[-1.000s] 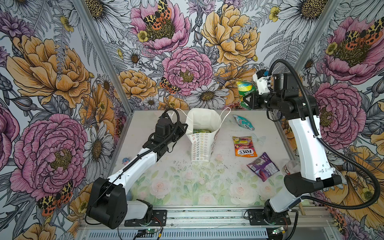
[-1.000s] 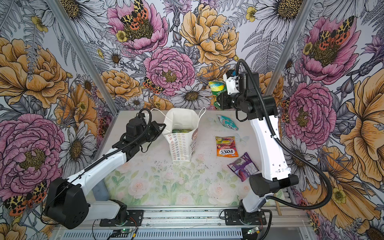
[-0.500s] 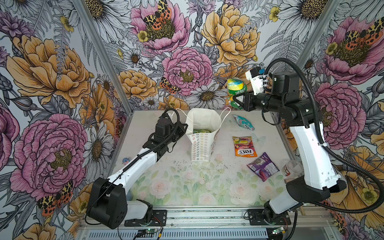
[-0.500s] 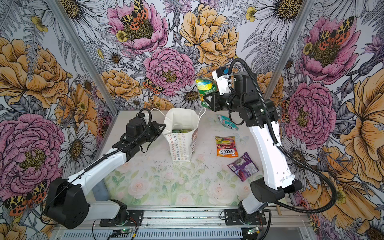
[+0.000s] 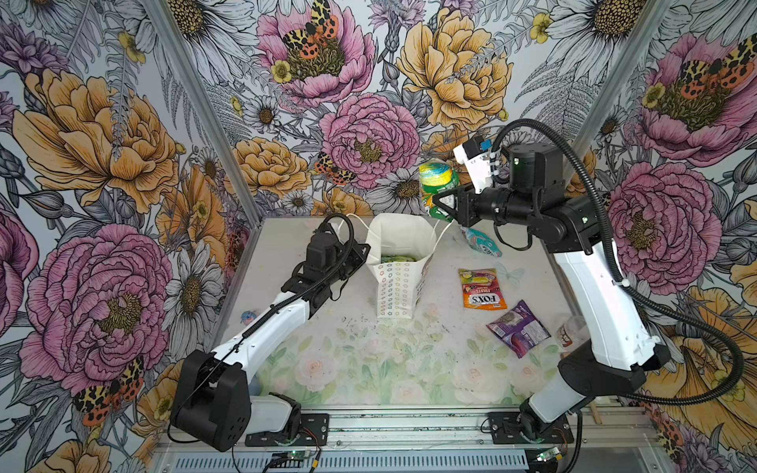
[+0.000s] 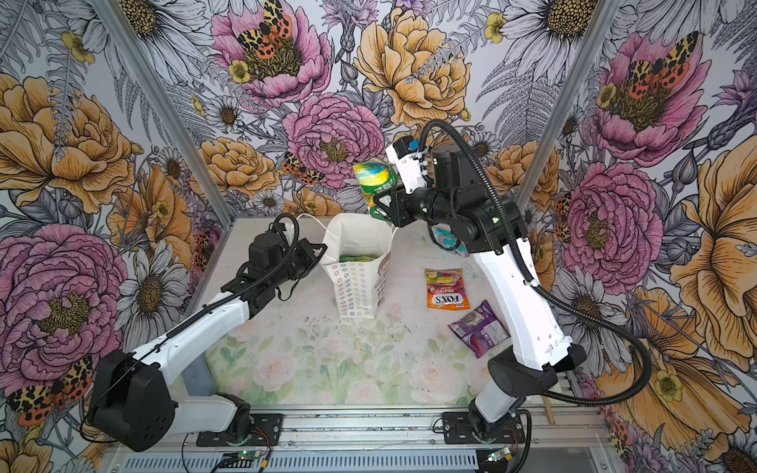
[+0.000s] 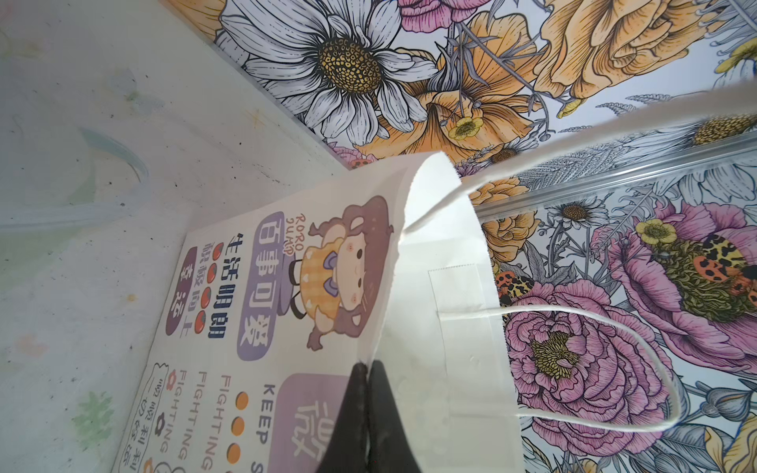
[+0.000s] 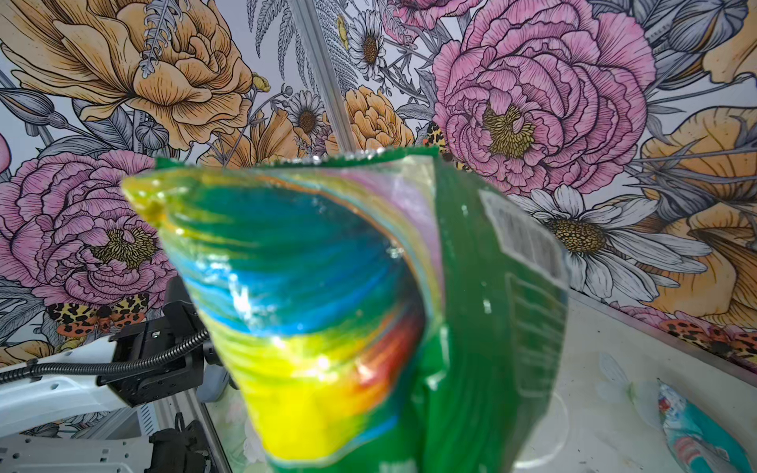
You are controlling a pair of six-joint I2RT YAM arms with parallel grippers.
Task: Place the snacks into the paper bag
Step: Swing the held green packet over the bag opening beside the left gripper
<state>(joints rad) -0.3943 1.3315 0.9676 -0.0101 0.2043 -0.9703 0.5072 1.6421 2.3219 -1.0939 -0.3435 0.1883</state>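
I've got the left hand (image 7: 367,368) pinched shut on the rim of the bag (image 5: 395,290) to hold its mouth open, and the right hand (image 5: 441,204) clamped on a green packet (image 5: 436,179) just above and right of that mouth for the drop; an orange packet (image 5: 481,288) and a purple packet (image 5: 518,329) lie right of it.

Place: a robot lab test cell was indicated | Enclosure: the surface (image 5: 368,360) was boxed in by walls (image 5: 102,143) papered with printed flowers and joined by bare aluminium posts (image 5: 199,94) | Mounting: a left arm (image 5: 266,327) and a right arm (image 5: 594,295) were fixed to an aluminium rail (image 5: 409,430) along the front | Electronics: an exposed circuit board (image 5: 293,453) with loose wiring was seen below the rail.
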